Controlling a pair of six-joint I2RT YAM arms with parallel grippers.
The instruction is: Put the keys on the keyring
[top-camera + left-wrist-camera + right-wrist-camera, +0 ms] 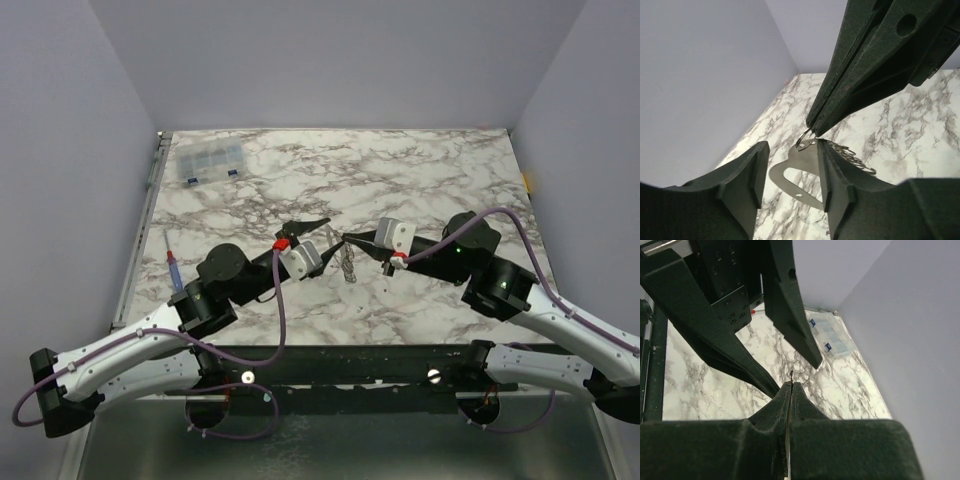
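Note:
My right gripper is shut on the keyring, a thin pale loop pinched at its fingertips. It is held above the table. In the right wrist view only a thin metal edge shows between the closed pads. A short chain of small metal rings and a flat metal key piece with a cutout hang from the ring, also seen in the top view. My left gripper is open. The flat piece lies between its fingers, close against the right-hand one.
A clear plastic compartment box sits at the back left of the marble table; it also shows in the right wrist view. A blue pen-like tool lies near the left edge. A small yellow item is at the right edge.

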